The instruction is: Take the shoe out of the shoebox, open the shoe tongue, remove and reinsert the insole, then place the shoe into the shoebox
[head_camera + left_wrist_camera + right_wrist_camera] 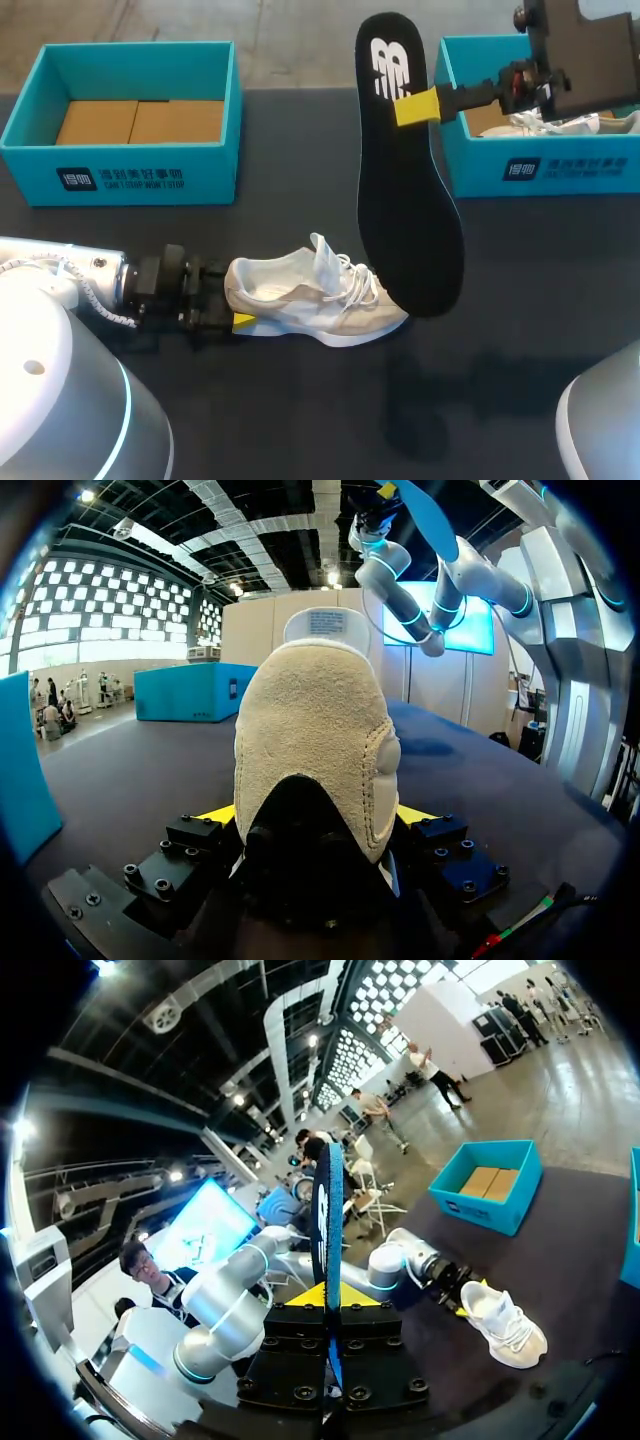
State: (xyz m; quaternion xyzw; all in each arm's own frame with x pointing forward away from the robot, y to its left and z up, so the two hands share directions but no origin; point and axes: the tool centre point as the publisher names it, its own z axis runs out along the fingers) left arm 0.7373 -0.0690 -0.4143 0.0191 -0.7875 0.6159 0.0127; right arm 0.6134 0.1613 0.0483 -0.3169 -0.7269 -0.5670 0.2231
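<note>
A white and beige shoe (315, 295) lies on its sole on the dark table, toe pointing right, tongue raised. My left gripper (235, 297) is at its heel with one yellow-tipped finger on each side; the left wrist view shows the heel (310, 740) filling the gap between the fingers of that gripper (315, 815). High above the table my right gripper (417, 105) is shut on the black insole (410, 210), which hangs toe down over the shoe's front. Seen edge-on, the insole (327, 1190) stands up from the shut yellow tips of my right gripper (328, 1295), with the shoe (505, 1325) far below.
A teal shoebox (130, 170) with a brown cardboard floor stands open at the back left. A second teal shoebox (540, 170) at the back right holds another white shoe (555, 125). Bare dark table lies in front of the shoe.
</note>
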